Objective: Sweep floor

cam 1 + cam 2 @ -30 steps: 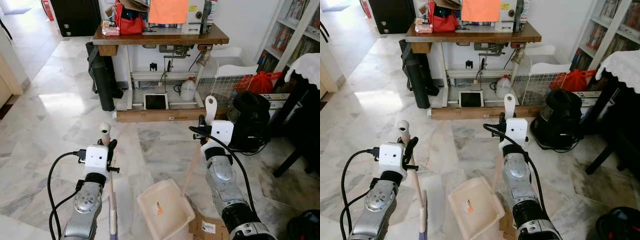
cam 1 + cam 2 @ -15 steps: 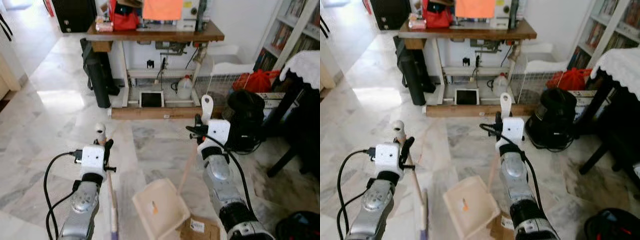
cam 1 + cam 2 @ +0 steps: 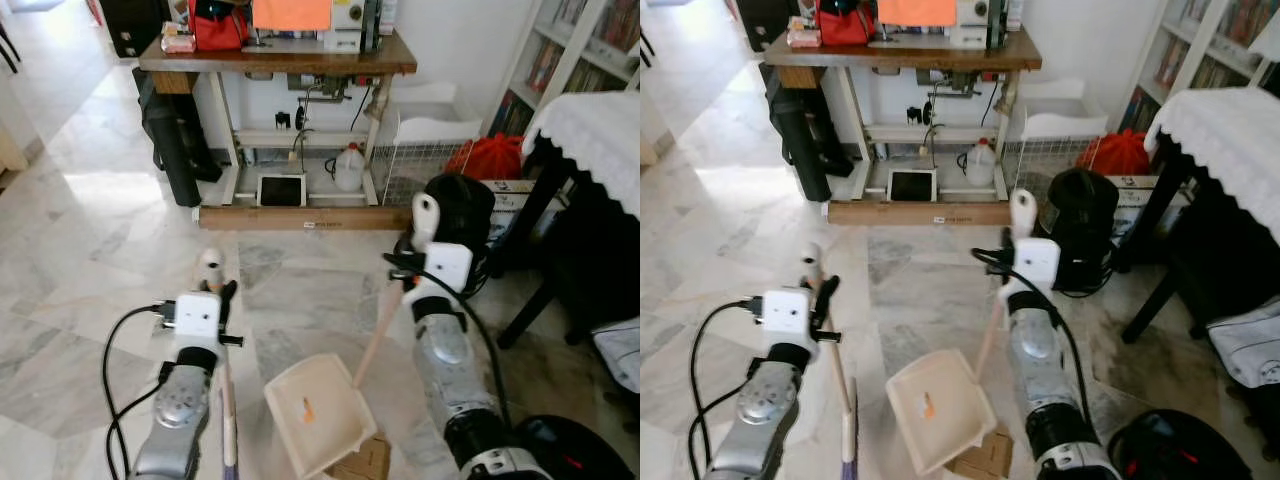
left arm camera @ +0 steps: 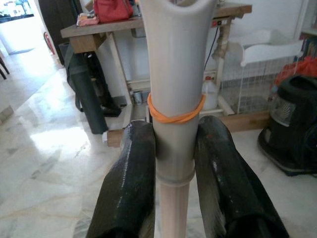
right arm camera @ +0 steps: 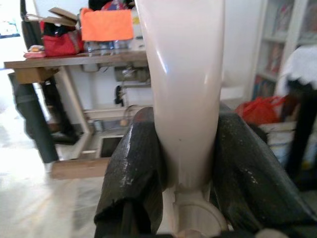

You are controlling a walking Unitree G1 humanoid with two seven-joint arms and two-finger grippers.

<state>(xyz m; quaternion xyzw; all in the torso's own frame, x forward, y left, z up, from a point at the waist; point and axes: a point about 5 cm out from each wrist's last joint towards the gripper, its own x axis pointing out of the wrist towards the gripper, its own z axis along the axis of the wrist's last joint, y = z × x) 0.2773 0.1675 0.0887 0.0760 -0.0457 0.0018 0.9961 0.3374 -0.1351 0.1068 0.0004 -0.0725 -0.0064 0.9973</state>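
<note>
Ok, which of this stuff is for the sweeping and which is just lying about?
For the job:
broom handle in left gripper
dustpan, its handle in right gripper
cardboard scrap

Lying about:
black vacuum
wooden table
wire basket

Pale marble floor [image 3: 90, 230], glare patch at left. Wooden sewing table [image 3: 270, 62] against white wall; bookshelf [image 3: 565, 60] at right.

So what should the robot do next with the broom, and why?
Probably sweep the cardboard scrap into the dustpan. The left gripper already clamps the broom, the right gripper clamps the dustpan's handle, and the scrap lies right at the pan's edge.
</note>
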